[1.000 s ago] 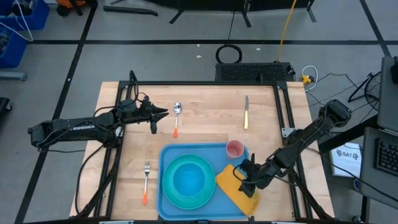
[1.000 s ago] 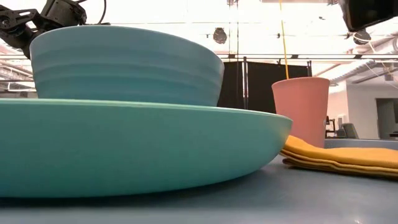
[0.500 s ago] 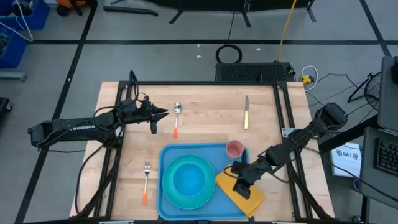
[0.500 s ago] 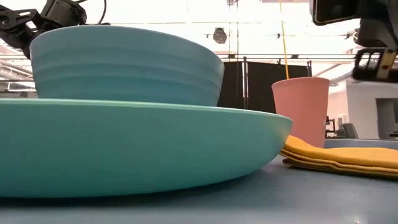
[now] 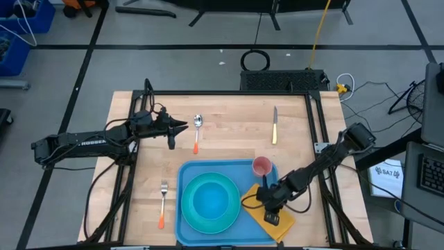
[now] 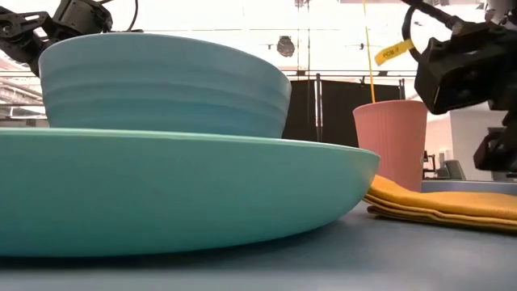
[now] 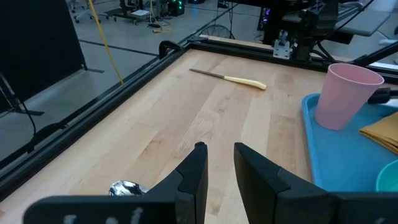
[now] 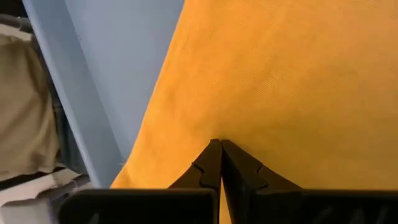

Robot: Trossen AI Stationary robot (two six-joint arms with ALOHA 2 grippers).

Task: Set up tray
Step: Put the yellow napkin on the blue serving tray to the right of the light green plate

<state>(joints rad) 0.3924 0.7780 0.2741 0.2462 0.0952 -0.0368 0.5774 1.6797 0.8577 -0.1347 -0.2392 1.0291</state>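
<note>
Pale wooden tabletop (image 5: pixel 229 142); large flat blue plastic tray (image 5: pixel 186 173) at near edge, loaded with turquoise plate (image 5: pixel 210 201), pink cup (image 5: pixel 261 166), orange-yellow napkin (image 5: pixel 263 212). Right gripper (image 5: pixel 272 208) shut, empty, over napkin; left gripper (image 5: pixel 182 126) part-open, empty. 3 utensils outstanding.

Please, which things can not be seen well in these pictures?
- Tray, high view: mostly covered by the plate and napkin.
- Bowl's inside, low view: hidden by its own wall.
- Napkin under the right pincer, right wrist view: the shut tips meet at the cloth; whether they pinch it cannot be told.
- Spoon, left wrist view: mostly hidden behind the left pincer.
</note>
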